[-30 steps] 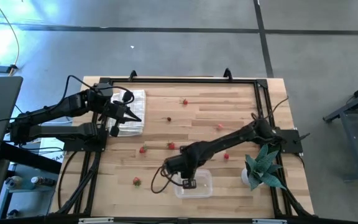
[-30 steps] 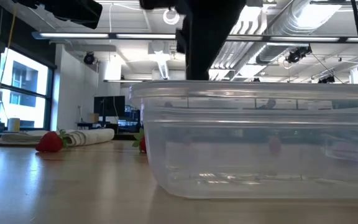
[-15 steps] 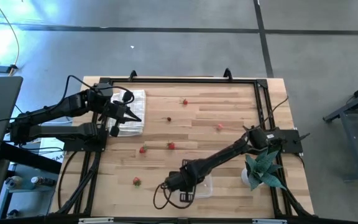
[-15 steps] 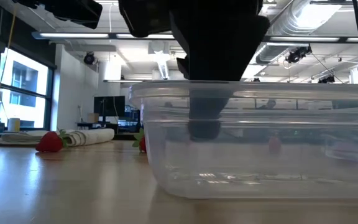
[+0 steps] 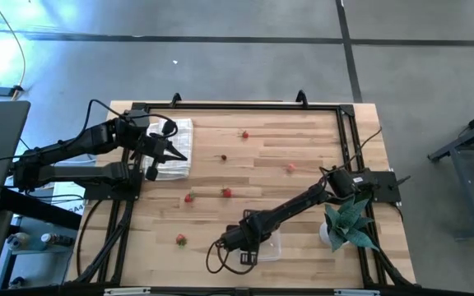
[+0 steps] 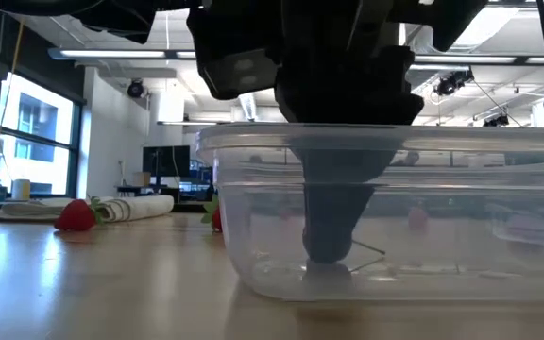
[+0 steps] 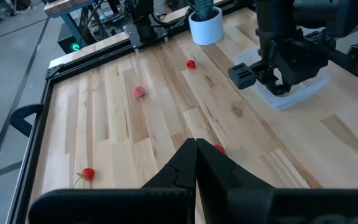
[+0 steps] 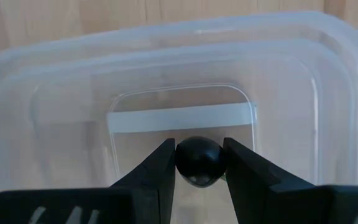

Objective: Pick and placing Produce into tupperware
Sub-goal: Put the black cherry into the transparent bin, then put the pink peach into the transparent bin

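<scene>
So the right gripper [image 8: 199,163] is down inside the tupperware [image 5: 267,243] at the near edge of the table, jaws clamped on a small dark berry [image 8: 198,161], tips almost on the container floor in the low view. Biggest risk I'd guess: the berry is round and slick-looking, so on release it may stick to one pad or roll and bounce out — the walls are shallow. Also the container looks light, and a finger catching the rim on the way up could drag or tip it. The left gripper [image 7: 196,163] is pinched together, parked far left over the folded cloth [image 5: 174,148] (red berries lie scattered mid-table).
</scene>
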Motion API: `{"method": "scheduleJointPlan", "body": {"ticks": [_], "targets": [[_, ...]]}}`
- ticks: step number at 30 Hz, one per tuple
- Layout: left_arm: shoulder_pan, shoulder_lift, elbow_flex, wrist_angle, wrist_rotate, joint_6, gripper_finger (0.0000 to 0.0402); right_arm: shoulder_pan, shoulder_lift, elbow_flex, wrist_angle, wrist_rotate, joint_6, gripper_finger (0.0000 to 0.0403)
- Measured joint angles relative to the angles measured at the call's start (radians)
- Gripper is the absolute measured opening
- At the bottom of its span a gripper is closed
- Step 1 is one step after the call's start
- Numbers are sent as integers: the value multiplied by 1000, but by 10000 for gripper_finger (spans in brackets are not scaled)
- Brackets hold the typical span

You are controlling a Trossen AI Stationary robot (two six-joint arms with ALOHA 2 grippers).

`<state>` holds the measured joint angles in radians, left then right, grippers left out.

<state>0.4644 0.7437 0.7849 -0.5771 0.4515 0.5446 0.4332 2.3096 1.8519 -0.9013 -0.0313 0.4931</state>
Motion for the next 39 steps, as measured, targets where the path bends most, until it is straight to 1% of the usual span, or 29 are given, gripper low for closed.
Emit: {"method": "scheduleJointPlan", "body": {"ticks": [7, 13, 17, 35, 39], "targets": [[0, 0, 0, 0, 0, 0, 1, 0, 0, 0, 14, 2, -5, 106], [0, 0, 0, 0, 0, 0, 1, 0, 1, -1, 27, 2, -22, 129], [0, 0, 0, 0, 0, 0, 1, 0, 1, -1, 27, 2, -22, 138], [0, 0, 0, 0, 0, 0, 1, 5, -10, 0, 28, 24, -30, 140], [0, 0, 0, 0, 0, 0, 1, 10, -12, 30, 16, 45, -39, 140]]}}
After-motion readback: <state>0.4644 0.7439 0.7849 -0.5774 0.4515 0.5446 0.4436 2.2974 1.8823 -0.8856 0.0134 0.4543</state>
